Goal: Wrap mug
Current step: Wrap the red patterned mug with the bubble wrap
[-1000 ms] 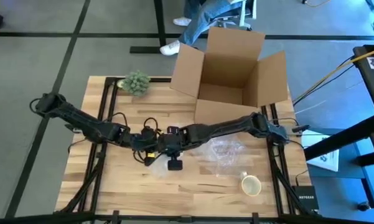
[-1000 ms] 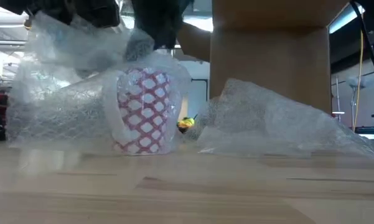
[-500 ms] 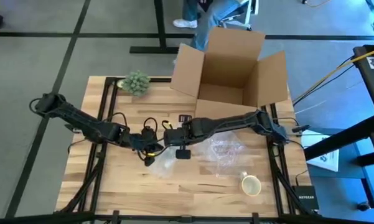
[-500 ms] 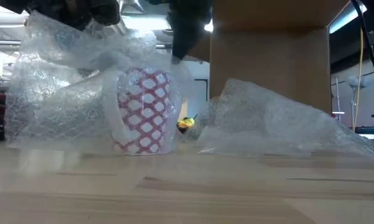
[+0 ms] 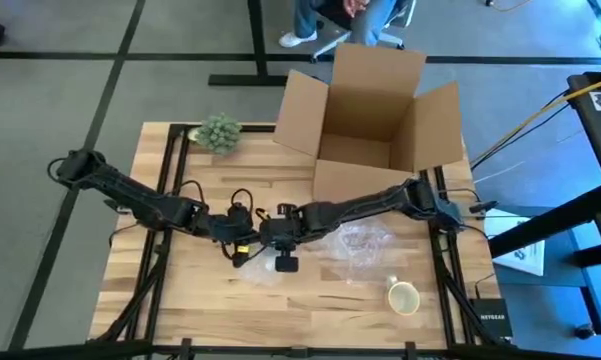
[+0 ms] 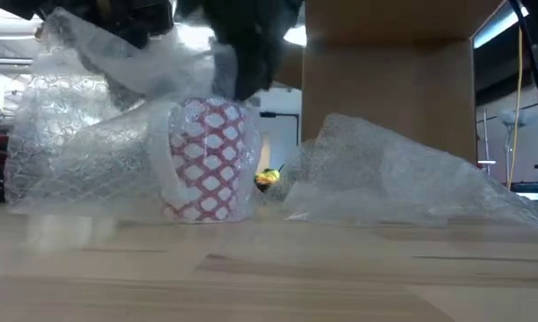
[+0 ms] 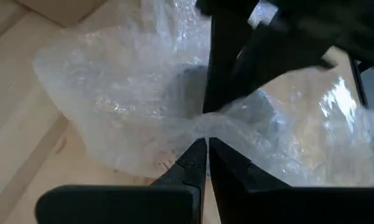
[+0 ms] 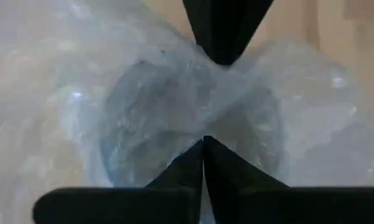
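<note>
Two dark arms meet over the middle of a pale wooden counter (image 5: 180,300), which stands on grey floor; at its back edge sits an open cardboard box (image 5: 375,110), a small green plant (image 5: 218,132) is at the back left corner, and a person's legs show on the floor behind the box. A plain cream cup (image 5: 403,297) stands near the front right, with a loose sheet of bubble wrap (image 5: 355,245) beside it. The mug (image 6: 208,161), white with a red lattice pattern, stands upright at the counter's centre, draped in a second sheet of wrap (image 6: 81,152). The left tool (image 7: 206,149) is clenched on a fold of that wrap just beside the mug. The right tool (image 8: 203,142) hangs directly above the mug's mouth, fingers pressed together against the wrap.
</note>
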Controlling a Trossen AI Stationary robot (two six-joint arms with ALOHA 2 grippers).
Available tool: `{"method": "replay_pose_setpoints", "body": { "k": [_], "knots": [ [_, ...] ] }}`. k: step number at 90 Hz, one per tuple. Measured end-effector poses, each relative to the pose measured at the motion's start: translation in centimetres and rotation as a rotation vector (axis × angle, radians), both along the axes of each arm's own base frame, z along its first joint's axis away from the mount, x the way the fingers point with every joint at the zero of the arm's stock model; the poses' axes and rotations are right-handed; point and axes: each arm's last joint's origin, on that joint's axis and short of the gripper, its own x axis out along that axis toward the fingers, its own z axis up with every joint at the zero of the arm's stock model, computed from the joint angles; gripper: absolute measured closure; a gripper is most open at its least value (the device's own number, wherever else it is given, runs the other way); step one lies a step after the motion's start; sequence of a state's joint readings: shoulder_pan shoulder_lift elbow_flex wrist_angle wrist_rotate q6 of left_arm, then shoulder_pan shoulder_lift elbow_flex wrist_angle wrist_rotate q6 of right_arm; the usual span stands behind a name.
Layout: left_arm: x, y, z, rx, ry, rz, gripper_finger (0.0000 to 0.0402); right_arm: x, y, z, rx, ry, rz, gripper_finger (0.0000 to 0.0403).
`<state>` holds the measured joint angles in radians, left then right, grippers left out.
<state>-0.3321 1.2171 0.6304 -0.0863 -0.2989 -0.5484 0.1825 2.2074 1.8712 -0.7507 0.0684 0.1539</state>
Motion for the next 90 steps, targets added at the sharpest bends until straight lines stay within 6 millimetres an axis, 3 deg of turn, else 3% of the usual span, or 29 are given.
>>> {"method": "replay_pose_setpoints", "body": {
  "k": [17, 37, 57, 90],
  "knots": [
    [0.0, 0.0, 0.0, -0.001, -0.002, 0.001, 0.04, -0.1, 0.1, -2.2, 0.051, -0.027, -0.002, 0.0402],
    [-0.1, 0.0, 0.3, -0.011, -0.013, -0.004, 0.04, 0.2, 0.2, -2.2, 0.062, -0.063, 0.0, 0.0402],
    [-0.9, -0.4, 2.8, -0.017, -0.136, -0.007, 0.04, 0.2, 0.2, -2.2, 0.064, -0.067, 0.002, 0.0402],
    [1.9, -1.1, -1.6, 0.047, -0.005, -0.024, 0.04, 0.5, 0.3, -1.4, 0.066, -0.081, 0.029, 0.0402]
  ]
}}
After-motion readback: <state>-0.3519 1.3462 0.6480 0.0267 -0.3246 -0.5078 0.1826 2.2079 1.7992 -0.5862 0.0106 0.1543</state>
